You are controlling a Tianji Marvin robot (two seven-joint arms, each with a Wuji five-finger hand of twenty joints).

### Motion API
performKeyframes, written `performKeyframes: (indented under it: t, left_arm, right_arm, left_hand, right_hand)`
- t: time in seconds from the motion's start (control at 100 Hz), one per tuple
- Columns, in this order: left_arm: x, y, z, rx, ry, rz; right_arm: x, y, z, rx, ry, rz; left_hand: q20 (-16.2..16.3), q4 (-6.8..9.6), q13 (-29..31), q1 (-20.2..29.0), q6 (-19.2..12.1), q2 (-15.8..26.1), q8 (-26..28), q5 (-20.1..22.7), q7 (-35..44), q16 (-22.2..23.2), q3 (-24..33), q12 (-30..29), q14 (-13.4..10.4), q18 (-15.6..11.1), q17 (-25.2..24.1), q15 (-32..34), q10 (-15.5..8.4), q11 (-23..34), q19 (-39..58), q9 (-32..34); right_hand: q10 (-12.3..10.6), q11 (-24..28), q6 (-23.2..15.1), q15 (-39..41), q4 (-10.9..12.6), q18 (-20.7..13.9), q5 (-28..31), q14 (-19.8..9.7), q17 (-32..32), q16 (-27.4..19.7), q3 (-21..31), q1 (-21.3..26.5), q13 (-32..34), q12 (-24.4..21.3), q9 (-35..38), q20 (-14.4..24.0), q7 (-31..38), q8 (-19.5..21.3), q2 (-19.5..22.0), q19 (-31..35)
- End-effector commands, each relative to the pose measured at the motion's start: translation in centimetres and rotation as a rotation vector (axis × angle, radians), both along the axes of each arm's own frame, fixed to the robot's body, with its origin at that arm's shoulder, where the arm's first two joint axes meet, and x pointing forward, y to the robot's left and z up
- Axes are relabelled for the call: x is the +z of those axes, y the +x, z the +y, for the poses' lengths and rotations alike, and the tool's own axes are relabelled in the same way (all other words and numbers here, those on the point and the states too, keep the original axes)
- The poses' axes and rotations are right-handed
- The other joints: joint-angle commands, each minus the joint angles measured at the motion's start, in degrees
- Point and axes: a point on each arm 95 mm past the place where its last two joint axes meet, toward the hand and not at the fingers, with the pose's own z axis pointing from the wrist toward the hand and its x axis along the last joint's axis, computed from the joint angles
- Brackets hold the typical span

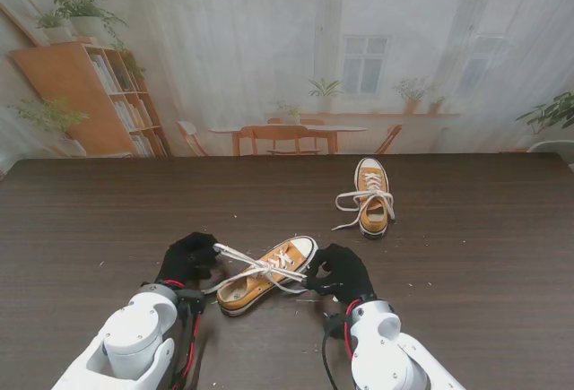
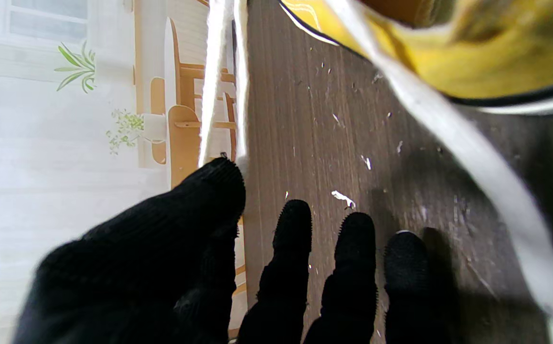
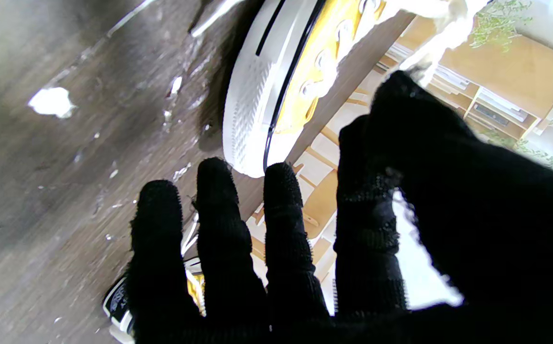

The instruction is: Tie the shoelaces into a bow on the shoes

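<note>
A yellow sneaker (image 1: 267, 275) with a white toe cap lies on the dark table between my two black-gloved hands. Its white laces (image 1: 262, 268) cross over the tongue and stretch out to both sides. My left hand (image 1: 188, 257) pinches one lace loop (image 2: 214, 71) under the thumb (image 2: 186, 229), with the other fingers (image 2: 293, 248) held straight. My right hand (image 1: 339, 272) pinches the other lace loop (image 3: 429, 52) between thumb and forefinger beside the toe cap (image 3: 252, 95). A second lace strand (image 2: 472, 157) runs past the shoe's side (image 2: 496, 48).
A second yellow sneaker (image 1: 372, 197) stands farther from me to the right, with its laces spread loose over the table. Small white scraps (image 3: 52, 101) lie scattered on the dark wooden table (image 1: 90, 229). A printed backdrop closes off the far edge.
</note>
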Motion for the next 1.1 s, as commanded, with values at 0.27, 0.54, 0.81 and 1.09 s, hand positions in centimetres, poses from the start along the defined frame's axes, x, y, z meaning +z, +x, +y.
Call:
performKeyframes:
  t: [0.27,0.54,0.81,1.09]
  left_arm:
    - [0.2,0.3,0.2,0.017,0.036,-0.004]
    - [0.7,0.3,0.6,0.035,0.061,-0.019]
    - [1.2,0.1,1.0,0.051,0.082,-0.034]
    - [1.0,0.1,1.4,0.055,0.108,-0.019]
  right_arm:
    - [-0.8,-0.5,-0.9,-0.029,-0.025,0.017]
    - [-0.9,-0.8,-1.8,-0.074,-0.039,0.008]
    - [-0.8,-1.0,-2.6,-0.109,-0.045,-0.009]
    - [-1.2,-1.2,-3.6,-0.143,-0.063,-0.006]
  left_hand:
    - [-0.12,-1.14,0.20,1.16,-2.48,0.84,-0.79,-1.32,2.64,-0.60,1.27,-0.61,-0.06,1.97,-0.34,1.23,-0.37,1.52,0.07,-1.05]
    - [-0.37,-1.23,-0.01,1.15,-2.52,0.91,-1.02,-1.33,2.87,-0.70,1.22,-0.63,-0.14,1.95,-0.64,1.23,-0.43,1.65,-0.10,-1.19]
    - [-0.19,-1.27,-0.30,1.16,-2.40,0.88,-1.26,-1.36,2.93,-0.44,1.22,-0.36,-0.19,1.52,-1.08,1.85,-0.38,2.07,0.52,-1.34]
    - [-0.32,-1.38,-0.42,1.33,-2.34,0.91,-1.40,-1.36,2.96,-0.48,1.12,-0.36,-0.10,1.54,-1.21,1.80,-0.28,2.02,0.38,-1.51]
  right_hand:
    - [0.51,2.22,4.59,1.11,0.04,-1.16,1.14,-0.60,0.00,-0.01,3.16,2.49,-0.60,0.23,-0.10,0.20,2.79,4.52,3.84,1.58]
    - [0.64,3.00,5.78,1.66,0.23,-1.14,0.69,-0.50,-0.13,0.07,3.42,2.42,-0.86,0.51,-0.47,0.16,2.74,5.67,4.84,1.93]
    - [0.72,3.27,5.94,1.91,0.26,-1.13,0.74,-0.52,-0.28,0.02,3.52,2.43,-0.85,0.56,-0.47,0.02,2.67,6.13,4.72,2.03]
    - [0.83,3.45,6.35,2.00,0.28,-1.05,0.79,-0.48,-0.23,-0.06,3.65,2.53,-0.82,0.59,-0.30,-0.07,2.63,6.25,4.70,2.15]
